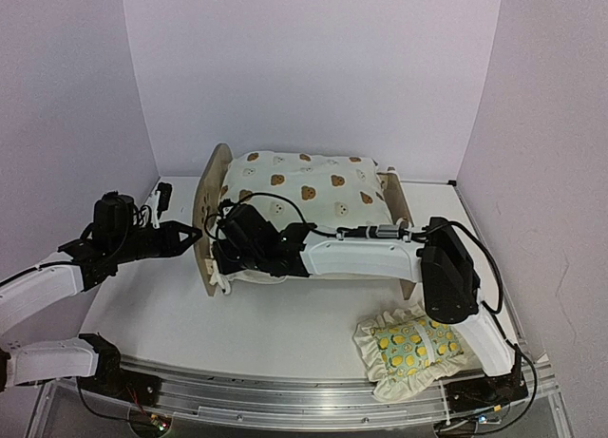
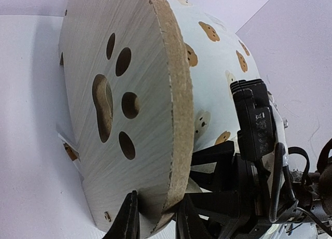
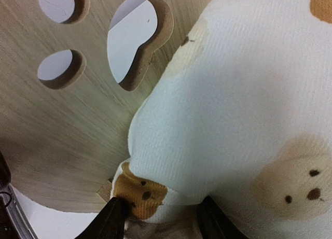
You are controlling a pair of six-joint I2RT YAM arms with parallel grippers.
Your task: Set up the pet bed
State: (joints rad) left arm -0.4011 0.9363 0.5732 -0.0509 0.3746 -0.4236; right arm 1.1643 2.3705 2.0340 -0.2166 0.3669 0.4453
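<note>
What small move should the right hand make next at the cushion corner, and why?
Probably close the right hand on the corner of the cushion and press it down beside the headboard. Its fingers straddle that corner, which lies against the wood, while the left hand clamps the headboard edge, steadying it.

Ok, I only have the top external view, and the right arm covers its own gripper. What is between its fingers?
Observer: A corner of the cushion, right beside the headboard. The right gripper has one finger on each side of it. I cannot tell if it is pinching yet.
Operator: Is the left one actually on the bed?
Observer: Yes. The left gripper clamps the pet bed at the headboard's edge, a finger on each face.
Operator: Does the cushion block the paw cutout?
Observer: No. It lies against the inner face just beside the paw cutout, and the holes show through.
</note>
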